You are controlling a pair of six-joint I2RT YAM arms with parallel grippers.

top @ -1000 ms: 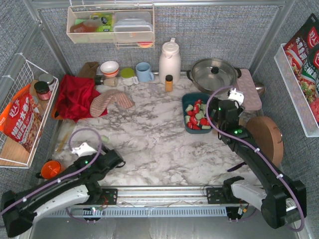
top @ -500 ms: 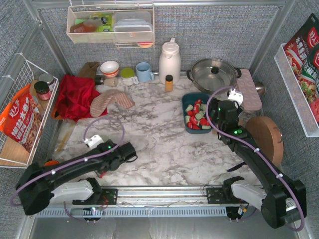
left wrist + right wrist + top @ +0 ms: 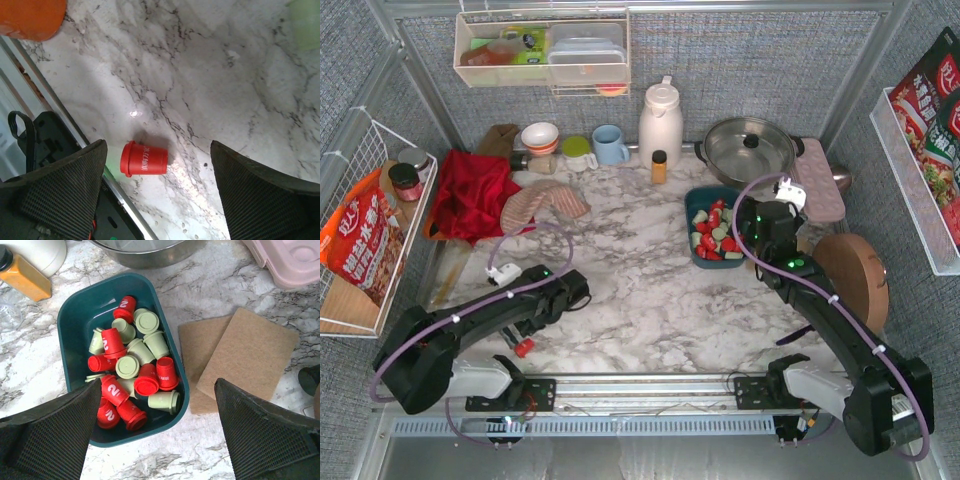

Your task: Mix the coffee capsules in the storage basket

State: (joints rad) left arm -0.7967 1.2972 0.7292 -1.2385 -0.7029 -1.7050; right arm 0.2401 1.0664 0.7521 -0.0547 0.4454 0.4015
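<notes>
**Table** (image 3: 650, 300): white marble with grey veins.

**Basket** (image 3: 71, 315): dark teal, low-walled, on the right half of the table. It is just in front of the pot (image 3: 750, 148) and beside the amber bottle (image 3: 23, 281).

**Capsules** (image 3: 131, 374): red and mint green, heaped loosely together inside the basket. Some lie on their sides and some are upended. Several red ones bear a white "2".

**Stray red capsule** (image 3: 145, 159): one, lying on its side on the bare marble at the near edge of the table, just beside the metal rail and well apart from the basket.

**Left gripper** (image 3: 157, 147): fingers (image 3: 70, 185) spread wide and holding nothing. It is above the table's near left part. In the wrist view the stray capsule shows between the fingers, nearer the left one and touching neither.

**Right gripper** (image 3: 157, 384): fingers wide apart and empty, poised over the basket, with the capsule heap framed between them.

**Two tan pads** (image 3: 245, 352): flat and overlapping, just right of the basket.

**Pink tray** (image 3: 290, 260): beyond the pads.

**Orange object** (image 3: 30, 17): at the edge of the left wrist view, only partly seen.

**Pale green blur** (image 3: 305, 25): in the far corner of the same view. It is possibly another capsule, but too soft to tell.
</notes>
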